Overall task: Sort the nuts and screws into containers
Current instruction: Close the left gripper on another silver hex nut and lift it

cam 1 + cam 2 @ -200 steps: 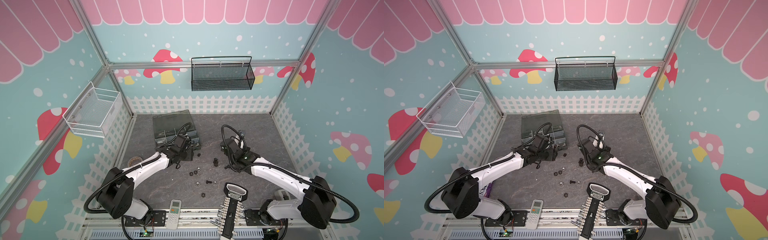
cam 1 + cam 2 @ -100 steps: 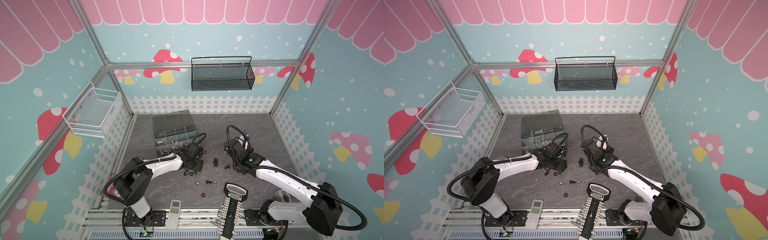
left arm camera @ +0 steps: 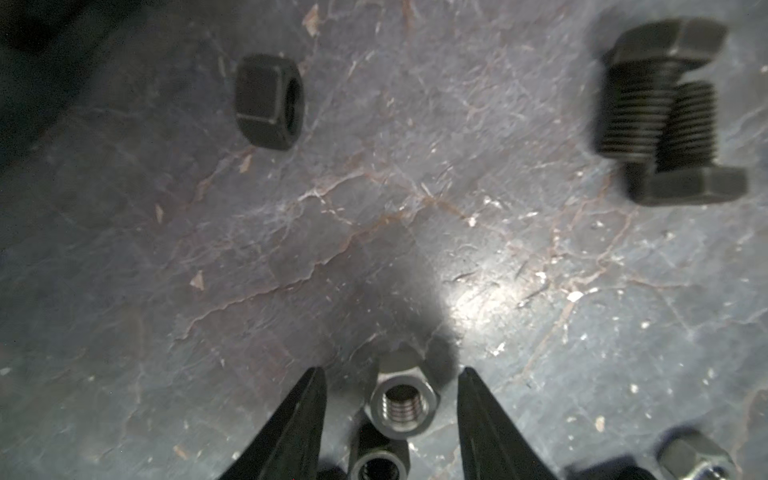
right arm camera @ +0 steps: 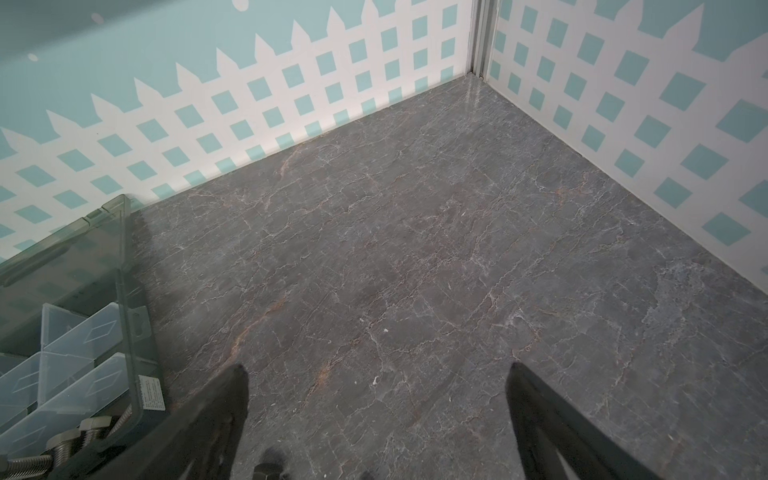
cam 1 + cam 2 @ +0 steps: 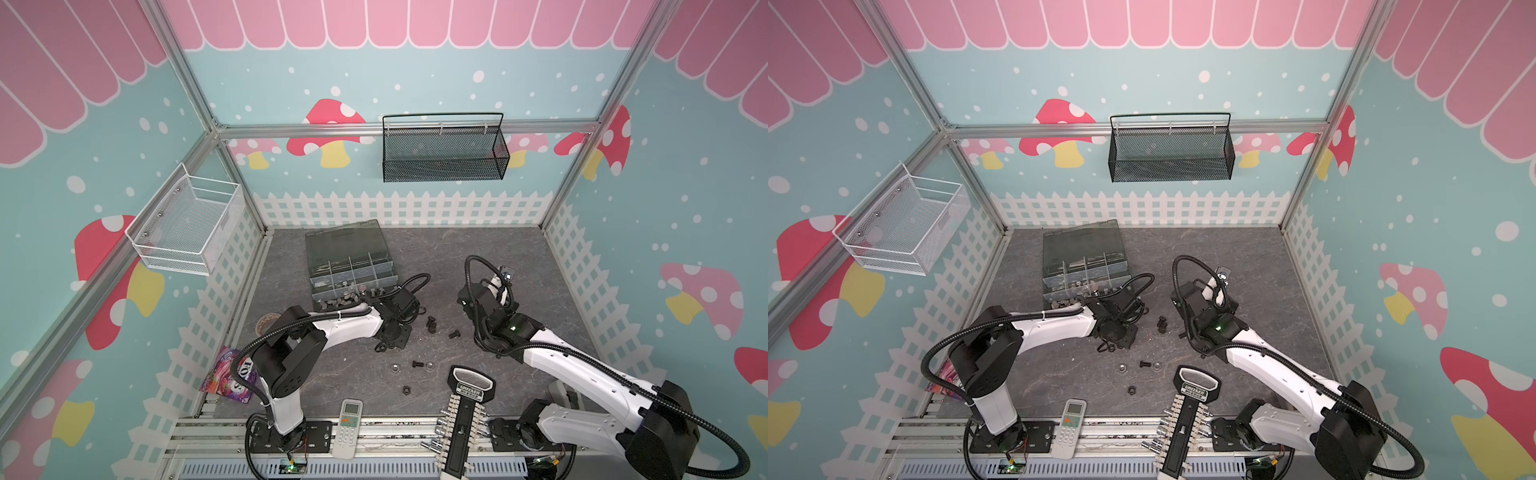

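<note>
A silver nut (image 3: 402,405) is seen lying on the worktop (image 3: 415,208), directly between the two fingers (image 3: 299,419) of the left tool (image 3: 390,370). Its threaded hole is turned toward the wrist camera, so no long axis needs to be matched and only the flats matter. A clear gap is shown on each side of it: the left tool is set at a middling width astride the nut, and nothing is gripped yet. A black nut (image 3: 378,463) is found just beside the silver one, deeper between the same fingers. Whether the two touch cannot be told, and it is judged that both could be caught in one closing. Two black screws (image 3: 665,112) and a second black nut (image 3: 268,102) are seen well apart from it, beyond the fingertips. The containers (image 5: 351,272) are placed near, on the far side of the left arm in both top views. The right tool (image 4: 380,370) is held wide and empty over bare worktop near the containers, and is judged the farther of the two from the silver nut.
</note>
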